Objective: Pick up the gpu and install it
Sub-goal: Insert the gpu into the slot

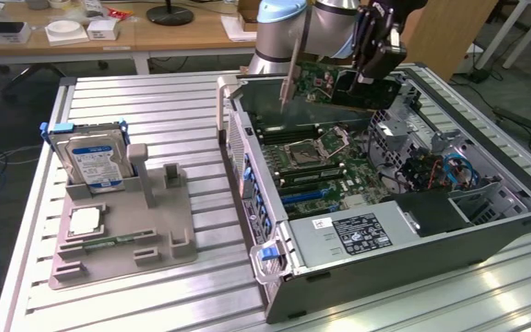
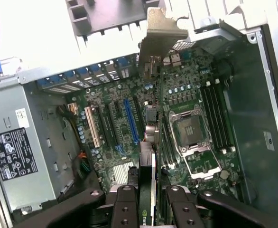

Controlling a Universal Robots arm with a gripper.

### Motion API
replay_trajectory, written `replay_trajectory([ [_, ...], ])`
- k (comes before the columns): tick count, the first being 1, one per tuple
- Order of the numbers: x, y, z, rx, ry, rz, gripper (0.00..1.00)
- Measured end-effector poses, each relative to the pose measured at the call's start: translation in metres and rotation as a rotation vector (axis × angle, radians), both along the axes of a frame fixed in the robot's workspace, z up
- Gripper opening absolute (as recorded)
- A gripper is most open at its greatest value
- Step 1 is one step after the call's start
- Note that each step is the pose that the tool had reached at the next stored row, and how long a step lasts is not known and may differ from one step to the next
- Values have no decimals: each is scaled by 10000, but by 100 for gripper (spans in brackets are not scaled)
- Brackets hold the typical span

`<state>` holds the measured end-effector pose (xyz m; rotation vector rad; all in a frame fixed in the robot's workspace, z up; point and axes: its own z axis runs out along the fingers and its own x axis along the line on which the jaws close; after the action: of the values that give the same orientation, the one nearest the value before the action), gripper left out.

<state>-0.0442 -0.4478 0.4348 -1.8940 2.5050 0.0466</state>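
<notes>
On the exterior view's left, a boxy hard drive (image 1: 95,160) stands upright in a grey holder (image 1: 146,252) on the slatted bench (image 1: 155,104), with a narrow memory strip (image 1: 108,242) lying flat in the same holder; the card's place there is vacated. Toward the middle, the open computer case (image 1: 514,228) lies on its side, motherboard facing up. Over its far end the gpu (image 1: 321,77) hangs in the air, clear of the board, its silvery bracket (image 2: 162,28) toward the case's rear wall. The tool (image 2: 147,199) is clamped narrowly on the card's top edge, one finger on each face. Pick-up looks done, and the work appears to be at the carry-and-align stage. Seating it calls for lining the card's lower edge with the long blue slot (image 2: 131,121) and its bracket with the rear opening, then a straight, level press.
</notes>
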Motion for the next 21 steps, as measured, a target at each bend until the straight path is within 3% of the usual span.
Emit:
replay_trajectory([
  [21, 0, -3, -6, 0, 0, 2129, 27],
])
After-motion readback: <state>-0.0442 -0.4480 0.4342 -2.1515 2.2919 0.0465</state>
